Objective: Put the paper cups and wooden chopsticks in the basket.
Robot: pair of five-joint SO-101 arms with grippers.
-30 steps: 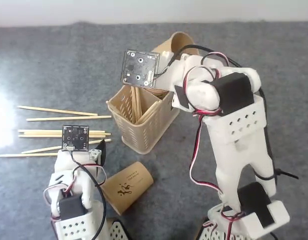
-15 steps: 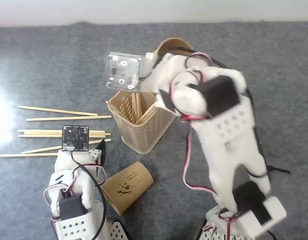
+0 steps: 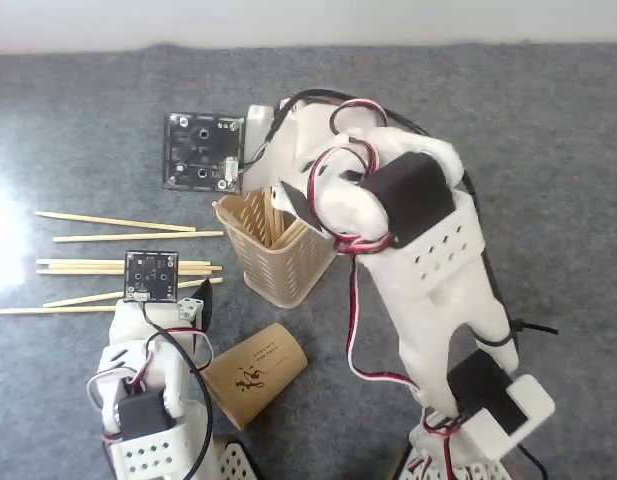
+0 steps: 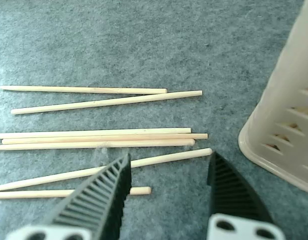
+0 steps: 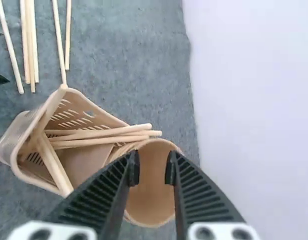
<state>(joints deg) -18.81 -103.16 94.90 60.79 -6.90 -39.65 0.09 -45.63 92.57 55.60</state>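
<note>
1. Paper cup, not held: the paper cup (image 5: pixel 149 200) is at the far corner of the basket (image 5: pixel 29 145), mouth towards the wrist camera. The right gripper (image 5: pixel 149 167) has its fingers close together, with nothing between them, in front of the cup's mouth. Whether the cup's base is inside the basket or just beyond it cannot be told.
2. Chopsticks in the basket: the stored chopsticks (image 5: pixel 99 135) lean across the basket, their ends reaching the cup's rim.
3. Risk of contact: a downward push against the sticks could shove or tip the light basket; the thin paper wall may also crumple under the push.
4. Left side: the left gripper (image 4: pixel 168 175) hangs low over the loose chopsticks (image 4: pixel 99 137), fingers wide apart. Several sticks lie flat and touching, so a closing grip may take more than one or let them slide out.
5. Obstructions: the right arm spans the basket's opening in the high view, barring the left arm's approach.
6. Remaining item: the lying paper cup (image 3: pixel 253 370) rests on its side just beside the left arm's base and could be nudged into rolling.
</note>
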